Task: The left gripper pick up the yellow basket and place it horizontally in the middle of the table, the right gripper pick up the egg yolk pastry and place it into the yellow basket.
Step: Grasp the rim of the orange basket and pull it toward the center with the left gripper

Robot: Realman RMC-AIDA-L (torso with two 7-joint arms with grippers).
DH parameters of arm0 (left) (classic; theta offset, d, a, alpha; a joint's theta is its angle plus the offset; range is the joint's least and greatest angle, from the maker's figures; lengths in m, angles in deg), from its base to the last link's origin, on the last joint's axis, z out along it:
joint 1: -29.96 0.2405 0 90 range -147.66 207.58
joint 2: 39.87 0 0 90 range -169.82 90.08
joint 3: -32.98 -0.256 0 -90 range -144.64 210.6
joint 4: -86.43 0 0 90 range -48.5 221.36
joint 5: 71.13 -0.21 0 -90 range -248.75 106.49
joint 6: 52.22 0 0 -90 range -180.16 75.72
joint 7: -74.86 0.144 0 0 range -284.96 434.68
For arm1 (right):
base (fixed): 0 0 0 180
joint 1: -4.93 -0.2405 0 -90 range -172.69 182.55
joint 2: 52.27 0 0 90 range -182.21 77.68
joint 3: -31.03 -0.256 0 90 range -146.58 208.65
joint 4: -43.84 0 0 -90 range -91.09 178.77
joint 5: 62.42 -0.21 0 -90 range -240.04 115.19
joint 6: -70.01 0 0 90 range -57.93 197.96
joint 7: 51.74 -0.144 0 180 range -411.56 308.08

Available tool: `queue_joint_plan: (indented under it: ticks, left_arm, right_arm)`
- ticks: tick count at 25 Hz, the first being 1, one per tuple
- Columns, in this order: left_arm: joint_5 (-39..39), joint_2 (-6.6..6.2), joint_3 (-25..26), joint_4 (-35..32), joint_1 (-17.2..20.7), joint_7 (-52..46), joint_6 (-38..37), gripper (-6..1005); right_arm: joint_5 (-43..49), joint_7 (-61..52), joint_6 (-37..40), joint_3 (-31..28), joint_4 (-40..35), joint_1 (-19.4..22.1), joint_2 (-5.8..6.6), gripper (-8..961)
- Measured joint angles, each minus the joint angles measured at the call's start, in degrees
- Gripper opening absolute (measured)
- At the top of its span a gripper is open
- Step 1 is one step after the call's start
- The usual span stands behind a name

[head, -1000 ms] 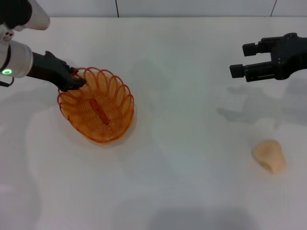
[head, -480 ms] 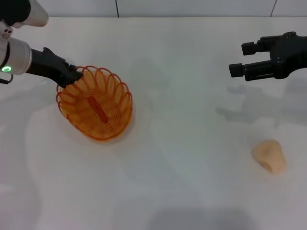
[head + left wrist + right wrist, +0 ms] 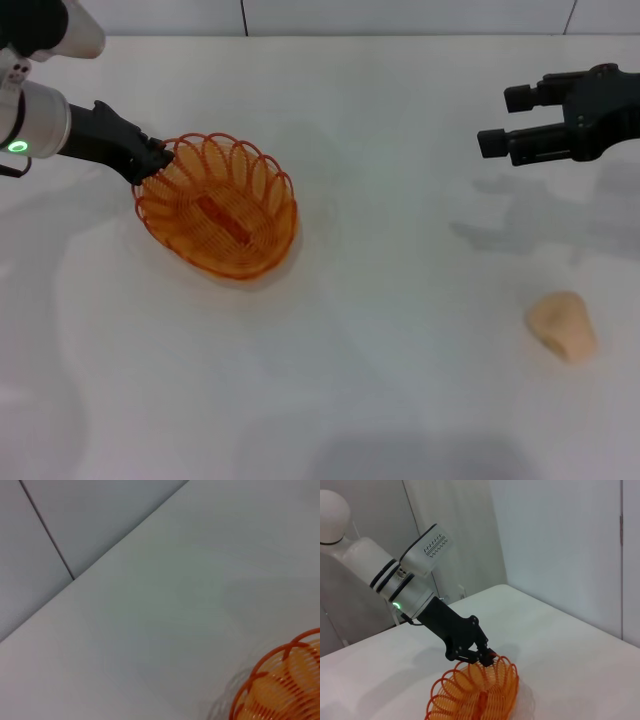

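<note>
Basket shifted rightward, rotated toward horizontal since half-second back. Left gripper [image 3: 158,158] clamped on yellow basket [image 3: 218,218] rim, dragging toward table [image 3: 400,380] middle; still left of centre. Right gripper [image 3: 500,122] spread wide, hovering; egg yolk pastry [image 3: 562,325] untouched, near right.

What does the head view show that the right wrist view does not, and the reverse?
Only the head view shows the egg yolk pastry lying on the table and the right tool, open, above the table's far right. Only the right wrist view shows the left arm's upper white housing. Both show the left tool shut on the yellow basket rim.
</note>
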Motion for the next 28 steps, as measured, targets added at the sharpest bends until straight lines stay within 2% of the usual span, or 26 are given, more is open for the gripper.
queue_joint_plan:
  ticks: [28]
  left_arm:
    - [1.2,-0.48,0.2,-2.2,0.0,-0.1,-8.2,81]
  right_arm:
    - [0.1,0.1,-0.1,-0.1,0.5,-0.5,0.06,757]
